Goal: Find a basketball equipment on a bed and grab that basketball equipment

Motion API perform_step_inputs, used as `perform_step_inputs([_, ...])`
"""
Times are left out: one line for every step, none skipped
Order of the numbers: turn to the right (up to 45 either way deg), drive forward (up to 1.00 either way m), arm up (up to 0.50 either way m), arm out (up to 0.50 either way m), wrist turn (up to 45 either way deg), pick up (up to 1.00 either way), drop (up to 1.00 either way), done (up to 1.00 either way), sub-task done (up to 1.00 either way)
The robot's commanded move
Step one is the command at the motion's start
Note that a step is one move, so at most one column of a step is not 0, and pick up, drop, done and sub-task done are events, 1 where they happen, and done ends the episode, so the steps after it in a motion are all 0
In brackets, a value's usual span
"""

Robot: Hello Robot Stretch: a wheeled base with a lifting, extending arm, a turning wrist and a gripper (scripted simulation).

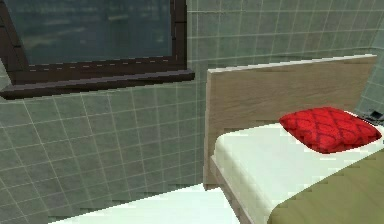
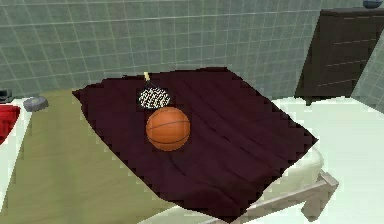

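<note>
**A:** Where is the thing we're after?

**B:** The round orange basketball (image 2: 168, 128) sits just left of centre in the arm side view. It rests on the dark maroon blanket (image 2: 240, 140) spread across the bed (image 2: 60, 165). Just above it in the frame, near but seemingly apart from it, lies a black-and-white speckled round thing (image 2: 153, 98).

**A:** And the gripper: released, clenched, carrying something?

**B:** I cannot tell its state from these pictures, so I cannot place the ball relative to it either.

**A:** What is the step in hand, then?

**B:** As I judge it, the finding is done and the grab is not yet begun. The ball lies a little left of the line where the arm would rise in that frame. A small shift of the base should line it up. After that, lift above the mattress and reach out over the blanket.

**A:** What should it mind?

**B:** A ball rolls. The soft blanket may steady it, but a sideways nudge could send it into the speckled thing or toward the bed's lower right edge. Better to come down with the fingers astride its widest part than to push at it from one side. It is a big round thing for two thin fingers, so centring matters.

**A:** Anything in the way?

**B:** I think not. The pale wooden headboard (image 1: 290, 95) and red quilted pillow (image 1: 330, 130) are at the forward view's right. The dark wooden dresser (image 2: 350, 50), in the upper right of the arm side view, is well apart from the ball.
</note>
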Motion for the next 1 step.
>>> perform_step_inputs([0.0,0.0,0.5,0.0,0.0,0.0,0.0,0.0,0.0])
